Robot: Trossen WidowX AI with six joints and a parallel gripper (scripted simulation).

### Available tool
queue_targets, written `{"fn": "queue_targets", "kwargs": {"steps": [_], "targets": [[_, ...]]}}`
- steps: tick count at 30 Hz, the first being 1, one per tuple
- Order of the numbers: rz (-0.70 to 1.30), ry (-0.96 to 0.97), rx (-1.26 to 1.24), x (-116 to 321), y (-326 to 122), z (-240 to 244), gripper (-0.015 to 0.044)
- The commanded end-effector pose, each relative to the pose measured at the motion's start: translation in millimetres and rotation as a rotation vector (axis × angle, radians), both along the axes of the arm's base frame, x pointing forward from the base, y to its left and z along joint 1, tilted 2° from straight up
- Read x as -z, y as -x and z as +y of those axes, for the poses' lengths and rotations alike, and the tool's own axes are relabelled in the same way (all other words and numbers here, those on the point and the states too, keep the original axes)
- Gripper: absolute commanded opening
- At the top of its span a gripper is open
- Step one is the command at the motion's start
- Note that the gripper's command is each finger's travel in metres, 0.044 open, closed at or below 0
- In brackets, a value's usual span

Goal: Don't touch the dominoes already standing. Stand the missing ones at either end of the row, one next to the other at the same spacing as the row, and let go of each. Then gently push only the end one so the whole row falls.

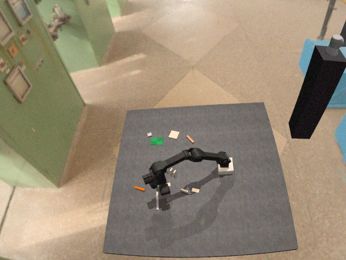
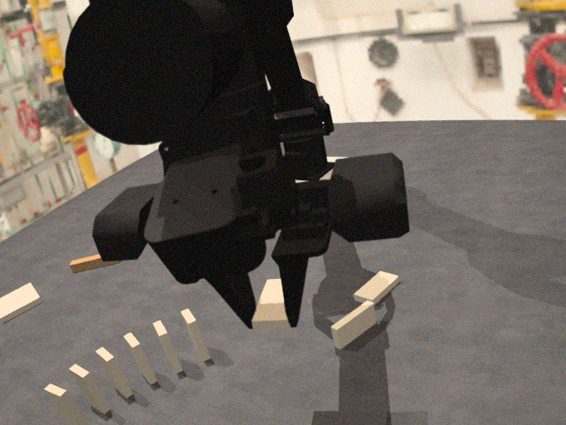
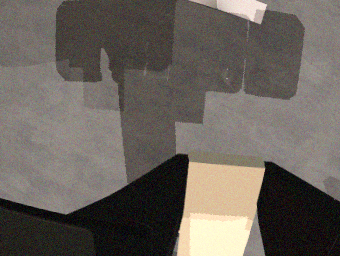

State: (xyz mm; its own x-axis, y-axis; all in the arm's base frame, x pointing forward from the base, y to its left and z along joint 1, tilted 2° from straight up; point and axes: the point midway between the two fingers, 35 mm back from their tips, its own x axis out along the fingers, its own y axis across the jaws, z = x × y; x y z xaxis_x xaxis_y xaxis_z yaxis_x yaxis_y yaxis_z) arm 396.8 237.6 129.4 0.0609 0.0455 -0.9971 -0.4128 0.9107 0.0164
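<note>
My gripper is shut on a cream domino, with one finger on each side, above the table. Several cream dominoes stand upright in a spaced row at the lower left of the exterior view, left of the gripper; the arm partly hides the row in the top view. To the right of the gripper, one loose domino lies flat. Another loose domino rests on its long edge close beside it.
An orange bar and a white strip lie near the gripper. Farther back are a green patch, a cream square tile, a small white block and a light orange bar. A black pillar stands beyond the table.
</note>
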Motion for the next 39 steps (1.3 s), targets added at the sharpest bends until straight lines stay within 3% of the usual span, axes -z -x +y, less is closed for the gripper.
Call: {"fn": "queue_targets", "kwargs": {"steps": [1, 39], "targets": [[-0.019, 0.001, -0.146, -4, -9, 1, 0.0107], [-0.359, -0.185, -0.130, 50, -69, 34, 0.0107]]}}
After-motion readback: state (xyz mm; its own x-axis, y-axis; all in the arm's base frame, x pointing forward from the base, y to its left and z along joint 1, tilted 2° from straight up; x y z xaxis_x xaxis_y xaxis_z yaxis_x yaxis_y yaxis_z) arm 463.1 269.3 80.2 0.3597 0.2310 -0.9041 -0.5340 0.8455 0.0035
